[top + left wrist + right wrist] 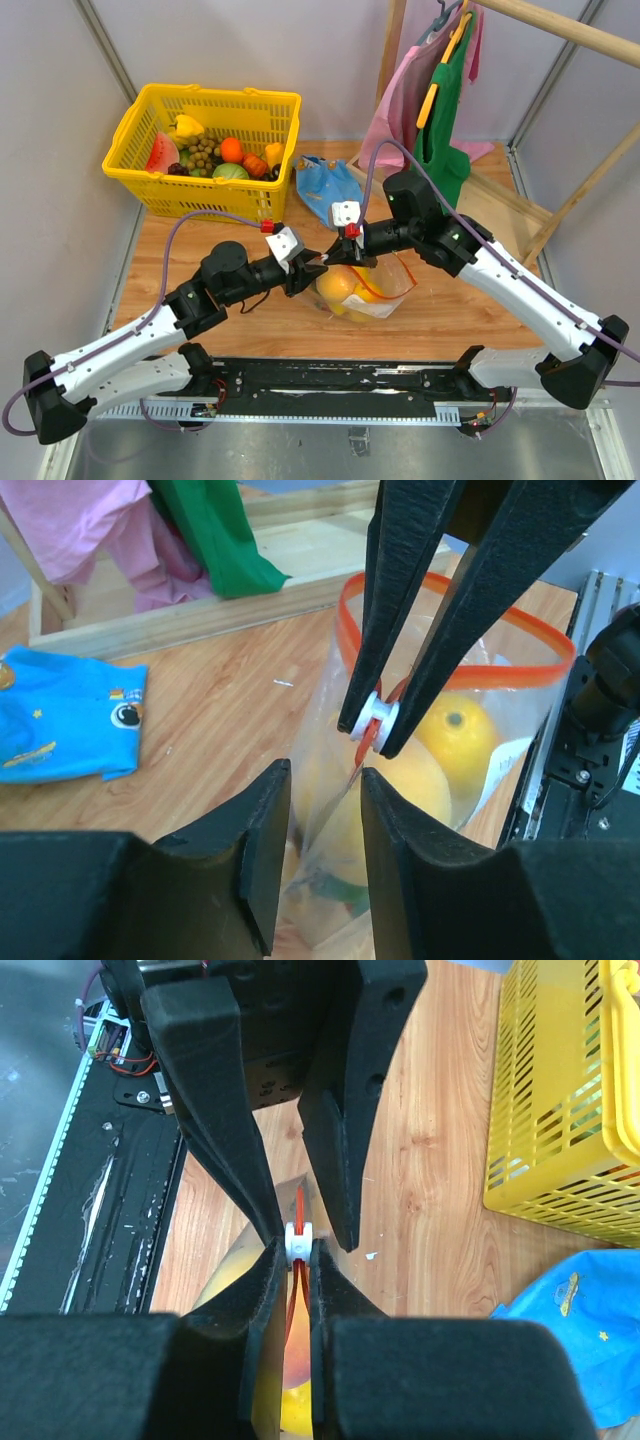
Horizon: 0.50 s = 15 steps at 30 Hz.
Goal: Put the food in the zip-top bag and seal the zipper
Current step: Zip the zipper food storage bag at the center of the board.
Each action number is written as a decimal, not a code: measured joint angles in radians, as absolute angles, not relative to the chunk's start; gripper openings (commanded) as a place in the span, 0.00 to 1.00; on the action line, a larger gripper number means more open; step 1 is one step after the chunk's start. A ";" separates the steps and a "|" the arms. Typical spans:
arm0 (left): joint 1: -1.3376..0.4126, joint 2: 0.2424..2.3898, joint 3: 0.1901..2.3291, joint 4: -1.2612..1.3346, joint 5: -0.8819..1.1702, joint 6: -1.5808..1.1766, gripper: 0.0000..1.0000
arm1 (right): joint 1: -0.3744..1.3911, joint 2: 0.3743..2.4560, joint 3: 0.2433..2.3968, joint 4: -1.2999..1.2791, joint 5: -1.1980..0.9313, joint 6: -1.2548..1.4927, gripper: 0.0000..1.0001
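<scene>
Watching the overhead feed, I see the clear zip-top plastic bag on the wooden tabletop between my two arms, its mouth edge lifted where the grippers meet. Inside it sit a yellow toy lemon and a yellow-orange toy fruit, touching each other. My right gripper is clenched on the small white slider that rides the thin red-orange zipper strip. Beyond the slider the strip bows apart in a loop. My left gripper is released, its fingers parted with the bag's clear edge between them, just below the slider. A yellow plastic mesh basket and a blue soft pouch lie well behind the bag.
</scene>
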<state>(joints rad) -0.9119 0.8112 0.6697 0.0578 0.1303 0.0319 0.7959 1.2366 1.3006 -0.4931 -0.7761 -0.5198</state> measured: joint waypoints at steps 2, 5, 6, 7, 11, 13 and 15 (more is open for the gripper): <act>-0.912 0.825 0.674 0.057 0.142 0.039 0.36 | 0.796 1.238 1.301 -0.496 -0.783 -0.519 0.01; -0.912 0.843 0.689 0.051 0.160 0.055 0.20 | 0.796 1.242 1.303 -0.498 -0.792 -0.519 0.01; -0.912 0.848 0.696 0.049 0.167 0.063 0.14 | 0.796 1.244 1.303 -0.500 -0.794 -0.520 0.01; -0.912 0.851 0.702 0.047 0.172 0.066 0.07 | 0.796 1.246 1.303 -0.501 -0.797 -0.520 0.01; -0.912 0.855 0.715 0.043 0.196 0.088 0.00 | 0.796 1.250 1.313 -0.518 -0.799 -0.523 0.01; -0.912 0.854 0.715 0.043 0.207 0.093 0.00 | 0.796 1.250 1.320 -0.532 -0.796 -0.528 0.01; -0.912 0.853 0.715 0.041 0.212 0.093 0.00 | 0.796 1.250 1.324 -0.546 -0.787 -0.533 0.01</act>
